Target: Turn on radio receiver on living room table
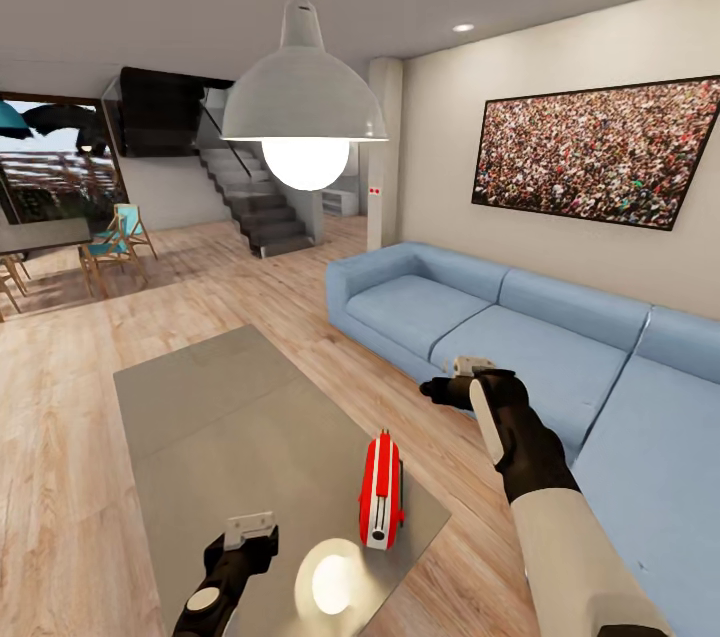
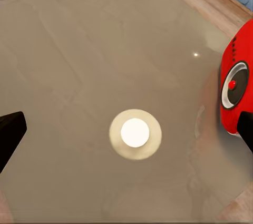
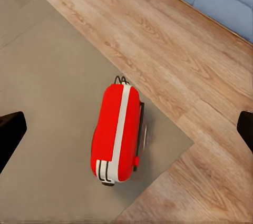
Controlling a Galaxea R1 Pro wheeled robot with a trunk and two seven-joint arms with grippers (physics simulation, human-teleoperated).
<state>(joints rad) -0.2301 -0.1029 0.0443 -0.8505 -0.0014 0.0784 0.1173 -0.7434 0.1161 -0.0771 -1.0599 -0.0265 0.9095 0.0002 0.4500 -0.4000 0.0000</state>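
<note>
The red radio receiver [image 1: 382,492] stands near the right front corner of the grey glossy table [image 1: 220,407]. Its round dial [image 2: 235,84] faces my left gripper [image 1: 250,529], which hovers low over the table a short way to the radio's left. In the left wrist view the left gripper [image 2: 129,137] is open, with the radio [image 2: 234,84] beside one finger [image 2: 246,129]. My right gripper [image 1: 470,367] hangs higher, over the radio and the table's right edge. The right wrist view looks down on the radio [image 3: 117,132], and the dark fingertips [image 3: 10,134] stand wide apart, so that gripper is open.
A blue sectional sofa [image 1: 520,337] runs along the right. A white pendant lamp [image 1: 303,107] hangs above the table, and its reflection [image 2: 135,133] glows on the top. Wood floor [image 1: 60,477] surrounds the table. Stairs [image 1: 255,202] and wooden chairs [image 1: 115,247] stand far back.
</note>
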